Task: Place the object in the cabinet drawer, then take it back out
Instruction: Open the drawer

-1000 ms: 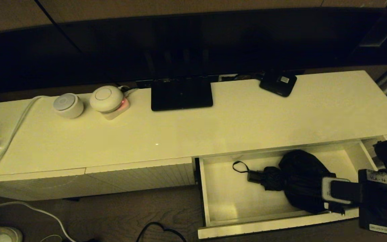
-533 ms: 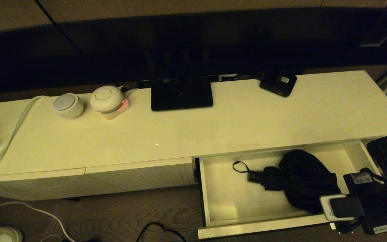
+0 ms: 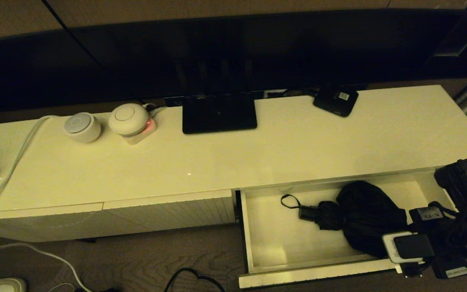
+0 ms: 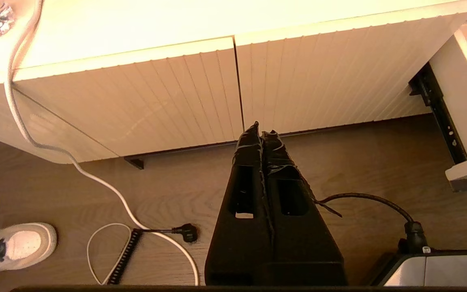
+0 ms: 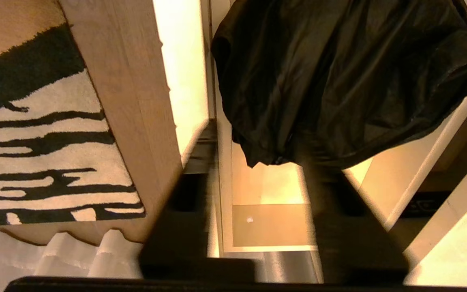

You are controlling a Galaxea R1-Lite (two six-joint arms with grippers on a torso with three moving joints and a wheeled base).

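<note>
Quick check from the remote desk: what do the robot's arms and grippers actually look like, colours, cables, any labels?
The right arm is black and blocky, wrapped in black cables, with a white label on top, another near its base, and a white-edged grey block at the wrist. The left gripper has two long black tapered fingers with rectangular cut-outs and rough, taped-looking tips. The right gripper fingers are likewise dark and tapered.

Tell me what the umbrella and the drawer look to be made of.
Umbrella: thin black woven fabric, likely nylon or polyester; it slumps in loose folds with a faint sheen in the right wrist view. Its handle looks like hard plastic. Drawer: smooth cream-white panels, probably painted or laminated board; flat pale interior, crisp straight edges.
</note>
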